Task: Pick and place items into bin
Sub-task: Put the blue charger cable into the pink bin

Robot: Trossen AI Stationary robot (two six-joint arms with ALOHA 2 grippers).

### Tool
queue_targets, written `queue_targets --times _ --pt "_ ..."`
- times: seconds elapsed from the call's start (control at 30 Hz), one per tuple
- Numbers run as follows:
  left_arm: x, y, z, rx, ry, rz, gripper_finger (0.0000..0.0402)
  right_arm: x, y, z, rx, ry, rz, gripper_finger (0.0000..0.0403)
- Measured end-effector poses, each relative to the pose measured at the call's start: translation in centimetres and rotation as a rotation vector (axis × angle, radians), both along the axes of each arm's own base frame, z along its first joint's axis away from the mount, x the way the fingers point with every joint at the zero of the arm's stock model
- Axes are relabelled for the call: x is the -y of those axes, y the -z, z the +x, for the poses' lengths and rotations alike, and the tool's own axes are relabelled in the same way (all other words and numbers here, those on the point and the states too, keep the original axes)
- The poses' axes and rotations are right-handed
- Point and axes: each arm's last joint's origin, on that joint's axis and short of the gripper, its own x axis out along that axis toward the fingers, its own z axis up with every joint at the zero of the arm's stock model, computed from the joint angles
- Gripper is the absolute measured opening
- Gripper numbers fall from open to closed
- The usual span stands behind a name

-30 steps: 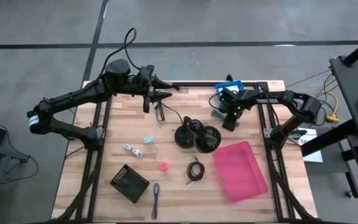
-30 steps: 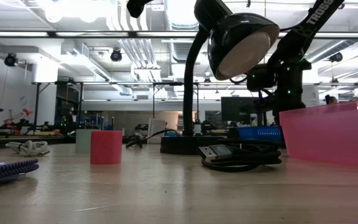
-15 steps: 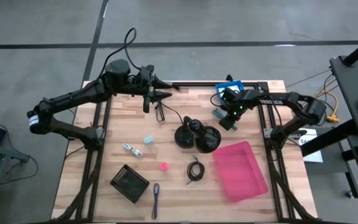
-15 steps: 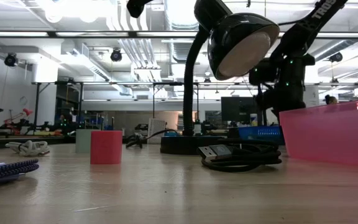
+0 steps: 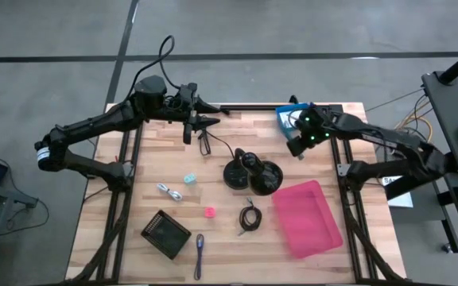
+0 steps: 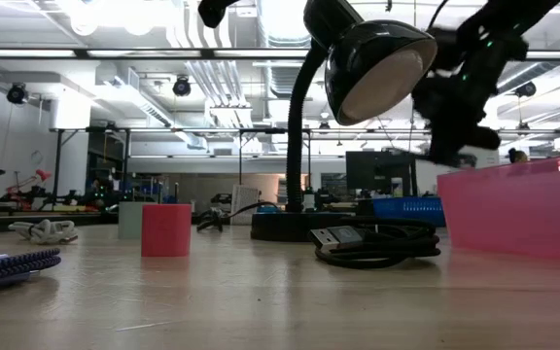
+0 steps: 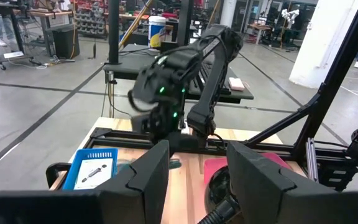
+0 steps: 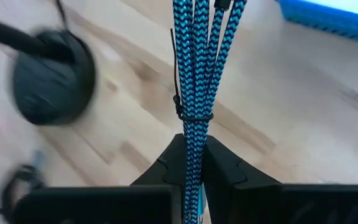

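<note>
Pink bin [image 5: 308, 218]: empty. Right gripper [image 8: 191, 163], beyond the bin's far side, pinches a blue braided cable [image 8: 194, 56]. Left gripper [image 5: 205, 121], far off, spread, idle. Cubes [image 5: 190, 179], dark braided cable, black cable [image 5: 250, 216] remain out.

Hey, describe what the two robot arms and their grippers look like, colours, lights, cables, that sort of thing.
Both arms are dark, slim and jointed. The left arm has a black cable looping up from its wrist. The right arm shows small green lights near its wrist and white lettering along one link. Each gripper, left gripper and right gripper, has two flat, angular black fingers.
</note>
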Motion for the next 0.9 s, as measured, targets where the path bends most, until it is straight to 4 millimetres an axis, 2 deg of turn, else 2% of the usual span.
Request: queue_targets --times 0.13,0.57,0.67,0.9 --pt "0.0 0.0 0.0 0.0 0.0 0.0 0.0147 -1.3 -1.7 -0.6 0.093 0.075 0.019 0.0018" --pt "0.0 0.0 0.0 0.001 0.0 0.001 0.0147 -4.6 -5.0 -2.0 0.284 0.107 0.072 0.0018" --pt "0.0 0.0 0.0 0.001 0.0 0.001 0.0147 -5.2 -5.8 -2.3 0.296 0.139 0.118 0.0018" --pt "0.0 0.1 0.1 -0.001 0.0 -0.001 0.0147 -6.7 -7.3 -3.0 0.257 0.087 0.171 0.0018"
